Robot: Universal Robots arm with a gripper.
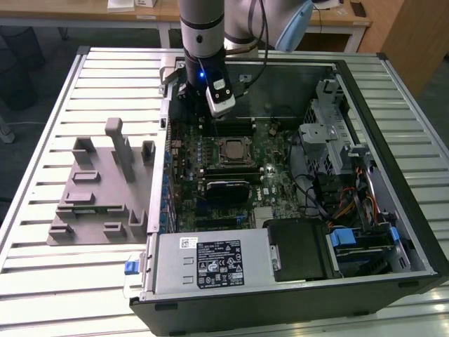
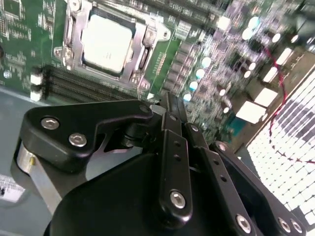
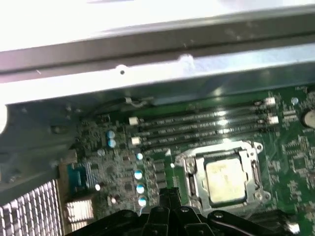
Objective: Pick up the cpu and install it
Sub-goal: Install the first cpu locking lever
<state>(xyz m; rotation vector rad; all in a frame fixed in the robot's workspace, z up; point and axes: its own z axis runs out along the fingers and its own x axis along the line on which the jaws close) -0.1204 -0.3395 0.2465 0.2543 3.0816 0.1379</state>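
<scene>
Nearest the lens in the second wrist view: the gripper (image 2: 170, 105), black linkage arms and screw heads filling the foreground. The two fingers (image 2: 173, 118) lie pressed together into one narrow blade, nothing between them. So the jaws are drawn in and empty. Same black finger bases appear in the first wrist view, gripper (image 3: 170, 194), tips together, nothing carried.

Below and beyond the fingertips: the cpu (image 2: 107, 42), silvery-grey top, sitting flat inside the metal socket frame (image 2: 142, 46). In the first wrist view the cpu (image 3: 225, 182) lies square within the socket frame (image 3: 251, 162), edges parallel to the frame. Judgement: chip is seated in its socket, not loose; whether the retention frame is latched down I cannot tell.

Gripper is apart from the chip, hovering above the motherboard (image 3: 118, 162) to one side of the socket, near the row of blue-topped capacitors (image 3: 139, 174). No contact with board visible.

Exterior view: arm reaches down into the open computer case (image 1: 393, 140), gripper (image 1: 210, 123) hanging over the far part of the board, just beyond the cpu (image 1: 232, 150). Memory slots (image 3: 206, 125) lie between socket and case wall.

Grey parts fixture (image 1: 98, 189) stands on the slatted table (image 1: 42, 140) at the exterior view's left, right beside the case; its pockets look unoccupied, consistent with the chip sitting in the board.
</scene>
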